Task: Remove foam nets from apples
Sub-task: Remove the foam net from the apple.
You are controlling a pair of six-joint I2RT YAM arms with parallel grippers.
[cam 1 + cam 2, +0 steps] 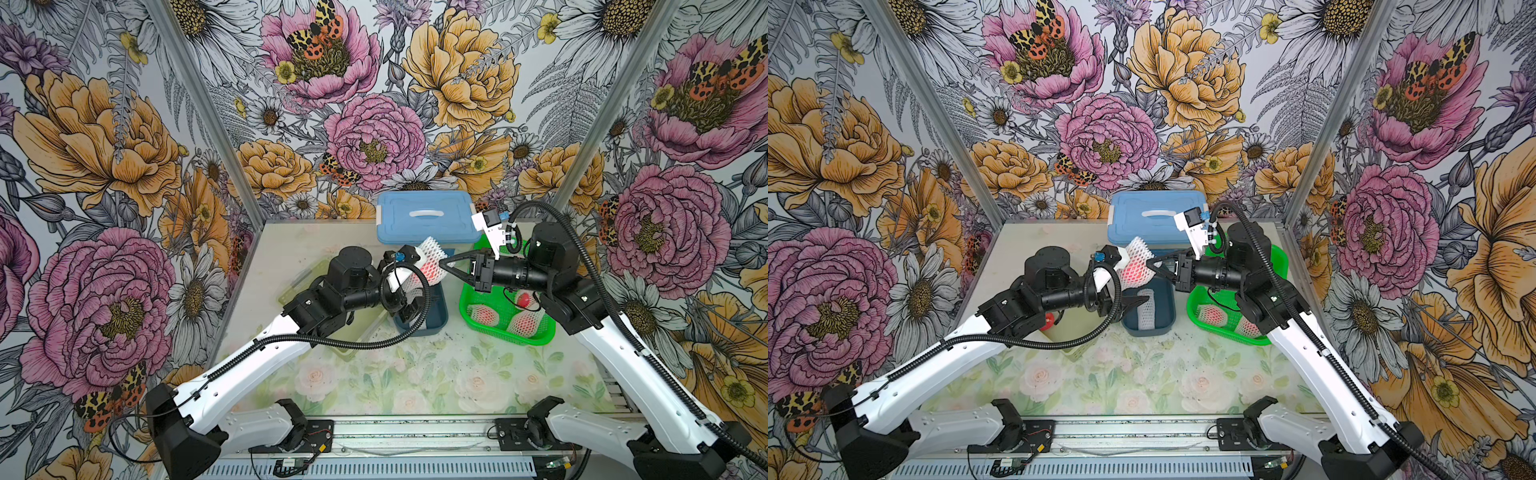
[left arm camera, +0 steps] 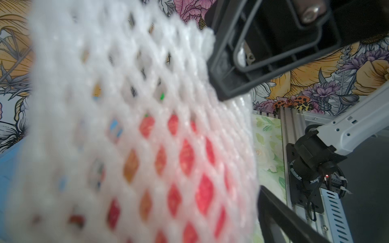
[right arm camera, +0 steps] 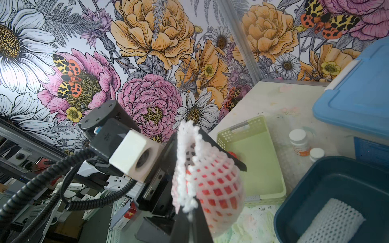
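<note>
We look down on a tabletop (image 1: pixel 415 374) covered in a pale rose-print sheet. It is boxed in by walls of bold flower wallpaper (image 1: pixel 374 124) set between aluminium posts. At the far edge stands a blue lidded box (image 1: pixel 424 216). Just nearer, mid-table, sits a dark blue bin (image 1: pixel 441 311) with an empty foam net (image 1: pixel 1148 311) lying inside.

To its right, a green lattice basket (image 1: pixel 467 299) holds netted apples (image 1: pixel 484 314), one showing red at its net's open end. The right arm crosses over this basket and hides much of it. To the left, a pale green basket (image 3: pixel 261 160) lies largely under the left arm. In the right wrist view we find two white pill bottles (image 3: pixel 299 141) between that basket and the blue box.

Above the dark bin, raised off the table, an apple (image 3: pixel 219 189) sits in its foam net (image 1: pixel 432 255). The right gripper (image 1: pixel 445 264) is pressed together on the net's frilly end. The left gripper (image 2: pixel 244 141) is spread wide around the netted apple. One of its fingers touches the mesh; whether the other does we cannot tell. The left wrist view is mostly blurred mesh.
</note>
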